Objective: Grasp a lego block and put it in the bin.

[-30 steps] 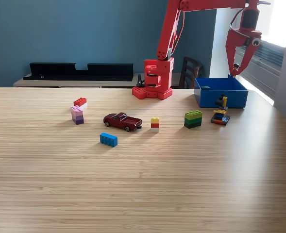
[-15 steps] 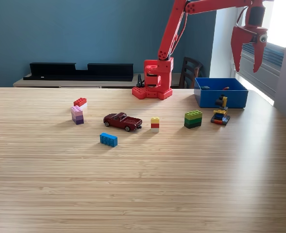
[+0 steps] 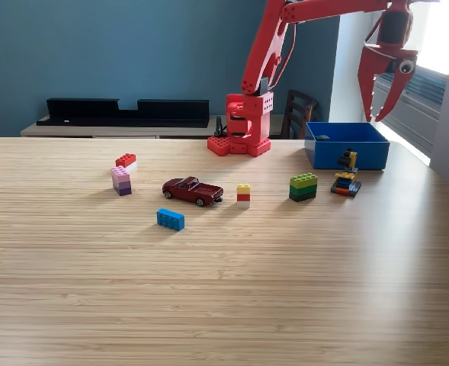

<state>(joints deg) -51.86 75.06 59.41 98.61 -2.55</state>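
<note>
Exterior view of a wooden table (image 3: pixel 224 305) before a blue wall. A red arm (image 3: pixel 266 46) rises from its base at upper centre of the frame and reaches across to the upper right corner. There the gripper (image 3: pixel 378 114) hangs in the air above the bin (image 3: pixel 346 155), its two jaws nearly closed and holding nothing.

The bin, a shallow bright-blue box, stands on the table at the right of the frame, just beside the arm's base on the view's right. A small dark piece (image 3: pixel 322 138) shows at its inner left wall; the rest of its floor is hidden by the front wall.

Lego blocks lie in a loose row across the middle of the frame. From left: a red-and-white block (image 3: pixel 126 161), a pink-and-purple stack (image 3: pixel 120 181) just below it, a blue block (image 3: pixel 171 219) nearest the camera, a yellow, white and red stack (image 3: pixel 243 194), a green stack (image 3: pixel 303 186), and a multicoloured cluster (image 3: pixel 347 177) touching or just in front of the bin's front wall. A dark red toy car (image 3: pixel 192 191) sits between the pink-and-purple stack and the yellow, white and red stack.
</note>
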